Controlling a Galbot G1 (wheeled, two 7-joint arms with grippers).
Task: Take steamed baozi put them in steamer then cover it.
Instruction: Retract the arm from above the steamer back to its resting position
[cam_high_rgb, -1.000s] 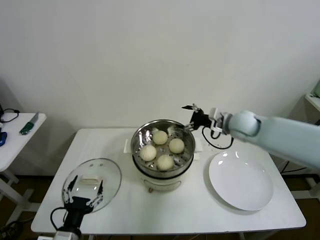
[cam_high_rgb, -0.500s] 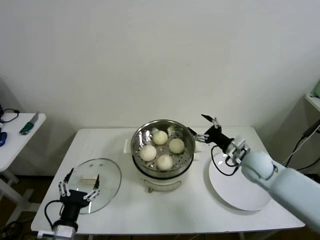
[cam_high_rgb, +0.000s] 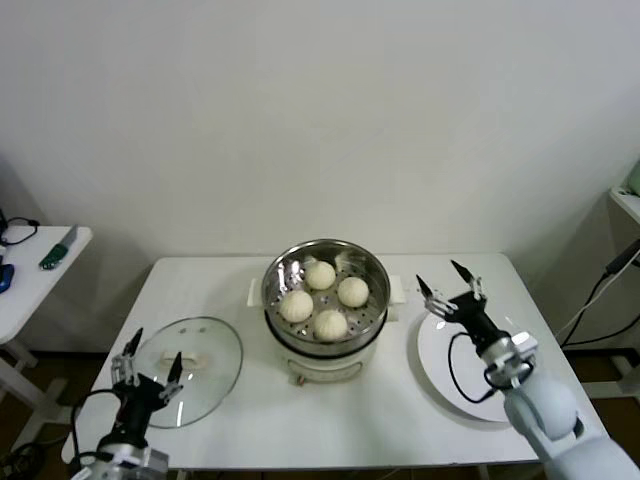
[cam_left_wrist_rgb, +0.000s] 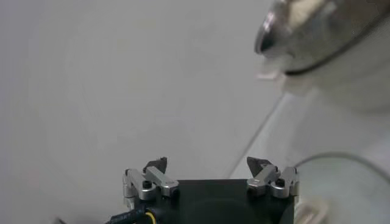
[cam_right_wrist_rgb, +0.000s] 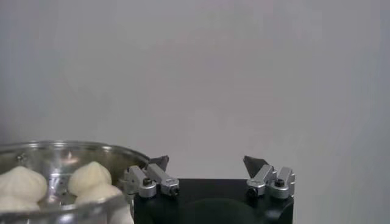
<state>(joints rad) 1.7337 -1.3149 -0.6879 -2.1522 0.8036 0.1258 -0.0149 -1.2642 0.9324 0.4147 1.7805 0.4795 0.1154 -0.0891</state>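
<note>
1. All four steamed baozi (cam_high_rgb: 322, 298) sit on the perforated tray inside the steamer (cam_high_rgb: 326, 300), which stands mid-counter toward the back edge. The loading looks done; covering is what remains.
2. The cover (cam_high_rgb: 192, 368) lies flat near the counter's (cam_high_rgb: 330, 415) front left corner, its pale handle up, well apart from the steamer.
3. The left gripper (cam_high_rgb: 147, 363) hovers at the front left edge, just at the cover's near rim, jaws spread wide and holding nothing.
4. The right gripper (cam_high_rgb: 450, 282) is above the white plate (cam_high_rgb: 480, 368) on the right side of the counter, beside the steamer, jaws wide and empty too. It seems to have no part in the next step.
5. Next move, as I judge it: the left gripper must come over the cover's handle, close on it, lift, carry it across and set it square on the steamer's rim.
6. Hard to tell: the left wrist view cuts off most of the cover and shows only part of the steamer (cam_left_wrist_rgb: 329, 42); the right wrist view shows only the steamer's near rim and four buns (cam_right_wrist_rgb: 55, 182). The left gripper is not touching the glass.
</note>
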